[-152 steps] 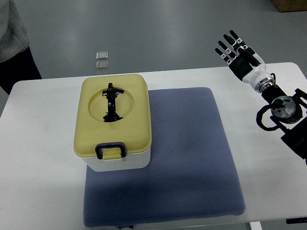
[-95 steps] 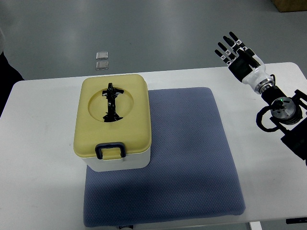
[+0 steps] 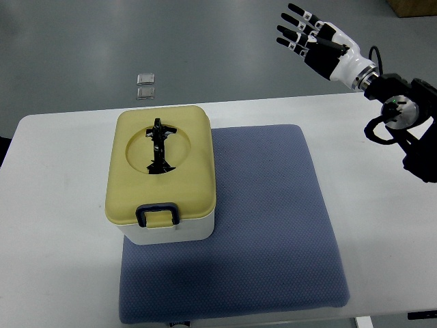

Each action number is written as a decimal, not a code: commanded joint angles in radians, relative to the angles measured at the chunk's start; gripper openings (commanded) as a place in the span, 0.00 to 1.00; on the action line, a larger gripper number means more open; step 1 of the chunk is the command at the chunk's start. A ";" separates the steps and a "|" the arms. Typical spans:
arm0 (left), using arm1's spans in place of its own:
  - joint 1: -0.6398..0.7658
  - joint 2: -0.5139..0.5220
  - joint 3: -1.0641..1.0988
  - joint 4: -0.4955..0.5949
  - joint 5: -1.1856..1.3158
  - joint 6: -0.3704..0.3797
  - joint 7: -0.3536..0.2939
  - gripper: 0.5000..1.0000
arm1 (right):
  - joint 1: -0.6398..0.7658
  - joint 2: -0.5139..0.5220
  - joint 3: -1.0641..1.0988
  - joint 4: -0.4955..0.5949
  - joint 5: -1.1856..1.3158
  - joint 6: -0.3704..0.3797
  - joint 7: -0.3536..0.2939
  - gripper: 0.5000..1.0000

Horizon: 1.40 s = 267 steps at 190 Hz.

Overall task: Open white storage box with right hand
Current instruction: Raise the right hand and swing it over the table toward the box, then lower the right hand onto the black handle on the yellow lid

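Across most of the top view lies a white desk with a smooth, matte surface and rounded corners, set on a grey, glossy floor. Upon the desk rests a blue-grey mat, roughly rectangular with softly rounded corners and a fine dimpled, woven-looking texture; its near edge reaches the desk's near edge.

White storage box: a rounded-corner rectangular container of smooth plastic, standing on the left part of the mat, with its left side overhanging onto the bare desk. Its body is white; its lid is pale yellow, closed, and bears a shallow circular recess. Within that recess lies a black handle, narrow and irregular in outline. At the lid's near edge sits a dark, loop-shaped latch, rectangular with rounded ends, down against the front wall.

Right hand: a black and white articulated hand with segmented fingers, spread apart and extended, holding nothing. It is raised at the upper right, beyond the desk's far edge and well apart from the box. Its white wrist joins a black arm of jointed housings with looping cables, entering from the right edge.

On the floor beyond the desk's far edge lie two small square, pale, shiny objects, one just behind the other; their material cannot be told.
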 commanded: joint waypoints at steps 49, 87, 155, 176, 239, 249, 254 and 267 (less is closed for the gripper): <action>0.000 0.000 0.002 -0.004 0.000 0.000 0.000 1.00 | 0.255 -0.053 -0.054 0.120 -0.563 0.069 -0.002 0.90; 0.000 0.000 0.002 0.000 0.000 0.000 0.000 1.00 | 0.291 -0.046 -0.089 0.270 -0.865 0.069 -0.002 0.90; 0.000 0.000 0.002 0.000 0.000 0.000 0.000 1.00 | 0.278 0.052 -0.143 0.356 -1.051 0.069 -0.002 0.90; 0.000 0.000 0.002 0.000 0.000 0.000 0.000 1.00 | 0.257 0.078 -0.145 0.371 -1.052 0.069 -0.002 0.90; 0.003 0.000 0.002 -0.004 0.000 0.000 0.002 1.00 | 0.229 0.121 -0.145 0.376 -1.074 0.069 -0.002 0.90; 0.003 0.000 0.002 -0.004 0.000 0.000 0.000 1.00 | 0.223 0.121 -0.145 0.376 -1.075 0.069 -0.002 0.90; 0.003 0.000 0.002 -0.004 0.000 0.000 0.000 1.00 | 0.222 0.121 -0.145 0.376 -1.077 0.069 -0.002 0.90; 0.003 0.000 0.002 -0.006 0.000 0.000 0.000 1.00 | 0.214 0.121 -0.146 0.376 -1.081 0.069 -0.002 0.90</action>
